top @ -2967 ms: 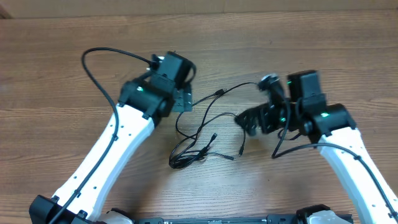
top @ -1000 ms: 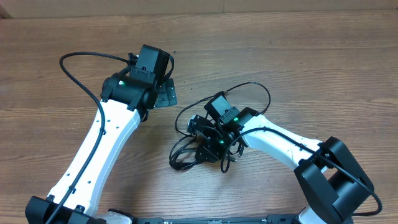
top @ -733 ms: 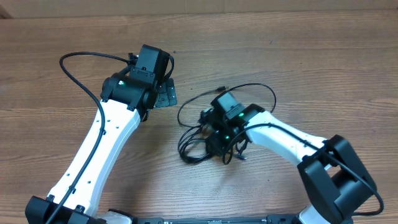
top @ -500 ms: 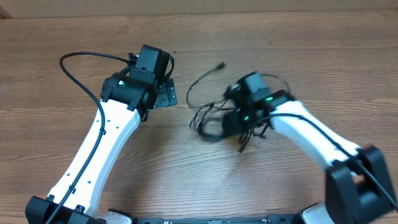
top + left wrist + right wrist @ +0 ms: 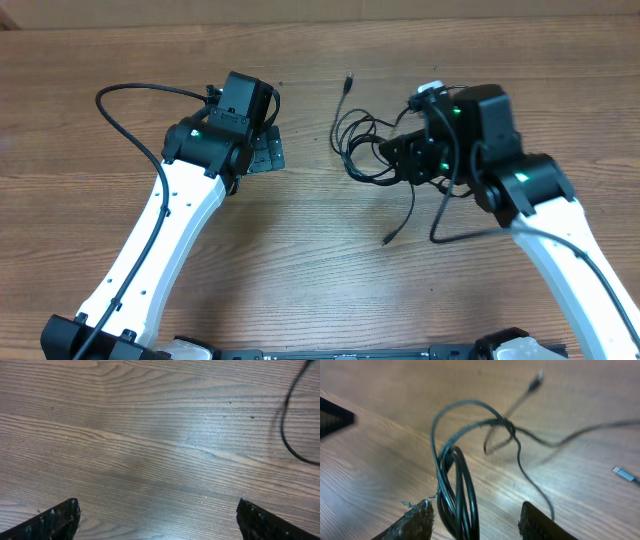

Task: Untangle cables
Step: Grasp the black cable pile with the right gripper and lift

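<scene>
The cables [image 5: 372, 150] have been dragged rightward across the table [image 5: 300, 270], gripped by the right gripper [image 5: 476, 520] (left gripper [image 5: 157, 520] spread, empty); the knot remains.

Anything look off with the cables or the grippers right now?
Nothing damaged. The cables are still one knotted bundle, and the right gripper holds several loops of it at once rather than a single strand. One plug end sticks out toward the far edge. The left gripper is open over bare table.
</scene>
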You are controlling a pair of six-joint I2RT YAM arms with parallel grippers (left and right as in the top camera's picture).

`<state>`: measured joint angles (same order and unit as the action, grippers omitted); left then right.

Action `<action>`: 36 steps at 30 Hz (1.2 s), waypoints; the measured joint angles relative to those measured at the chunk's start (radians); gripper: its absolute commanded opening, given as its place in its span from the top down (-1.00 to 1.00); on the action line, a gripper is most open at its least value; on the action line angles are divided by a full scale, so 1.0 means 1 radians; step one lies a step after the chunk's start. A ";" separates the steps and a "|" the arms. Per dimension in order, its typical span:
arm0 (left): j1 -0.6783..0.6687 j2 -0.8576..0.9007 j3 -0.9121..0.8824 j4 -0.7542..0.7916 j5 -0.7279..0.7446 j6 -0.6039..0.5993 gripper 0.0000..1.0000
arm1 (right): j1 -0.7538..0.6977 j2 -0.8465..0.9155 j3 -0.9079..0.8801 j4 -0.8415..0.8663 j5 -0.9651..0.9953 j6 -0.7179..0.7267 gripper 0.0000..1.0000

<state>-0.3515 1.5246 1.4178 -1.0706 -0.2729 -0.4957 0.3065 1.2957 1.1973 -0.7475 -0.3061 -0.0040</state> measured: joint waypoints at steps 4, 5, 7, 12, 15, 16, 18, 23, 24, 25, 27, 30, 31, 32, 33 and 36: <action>0.000 0.000 0.000 0.000 0.000 0.000 -0.99 | -0.018 -0.066 0.000 0.009 -0.003 0.001 0.92; 0.000 0.000 0.000 0.001 0.000 0.000 -1.00 | -0.023 -0.075 0.000 0.011 -0.003 0.002 0.92; 0.000 0.000 0.000 0.000 0.000 0.000 -1.00 | -0.034 -0.093 0.000 0.013 -0.004 0.004 0.92; 0.000 0.000 -0.001 0.000 0.000 0.000 -1.00 | -0.057 -0.107 0.000 0.013 -0.004 0.022 0.90; 0.000 0.000 -0.002 0.000 0.000 0.000 -0.99 | -0.059 -0.107 0.000 0.013 -0.004 0.027 -0.01; 0.000 0.000 -0.002 0.002 0.000 0.000 -0.99 | -0.059 -0.107 0.000 0.013 -0.001 0.028 -0.29; 0.000 0.000 -0.002 0.012 0.000 0.000 -1.00 | -0.059 -0.107 0.000 0.008 0.009 0.032 -0.60; 0.000 0.000 -0.002 0.016 0.000 0.000 -0.99 | -0.059 -0.107 0.002 -0.023 0.074 0.031 -1.00; 0.000 0.000 -0.002 0.016 0.000 0.000 -1.00 | -0.059 -0.107 0.002 -0.035 0.092 0.032 -1.00; 0.000 0.000 -0.002 0.016 0.000 0.000 -1.00 | -0.059 -0.107 0.002 -0.045 0.112 0.029 -1.00; 0.000 0.000 -0.002 0.016 0.000 0.000 -1.00 | -0.060 -0.106 0.002 -0.068 0.155 0.031 -1.00; 0.000 0.000 -0.002 0.016 0.000 0.000 -0.99 | -0.060 -0.106 0.002 -0.104 0.202 0.031 -1.00; 0.000 0.000 -0.002 0.016 0.000 0.000 -1.00 | -0.061 -0.105 0.002 -0.116 0.210 0.030 -1.00; 0.000 0.000 -0.002 0.016 0.000 0.000 -0.99 | -0.062 -0.103 0.002 -0.130 0.211 0.031 -1.00; 0.000 0.000 -0.002 0.016 0.000 0.000 -0.99 | -0.062 -0.101 0.002 -0.145 0.209 0.029 -1.00; 0.000 0.000 -0.002 0.016 0.000 0.000 -1.00 | -0.063 -0.090 0.002 -0.195 0.173 0.010 -0.78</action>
<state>-0.3515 1.5246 1.4158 -1.0550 -0.2729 -0.4957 0.2436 1.2057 1.1995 -0.9421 -0.1333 0.0055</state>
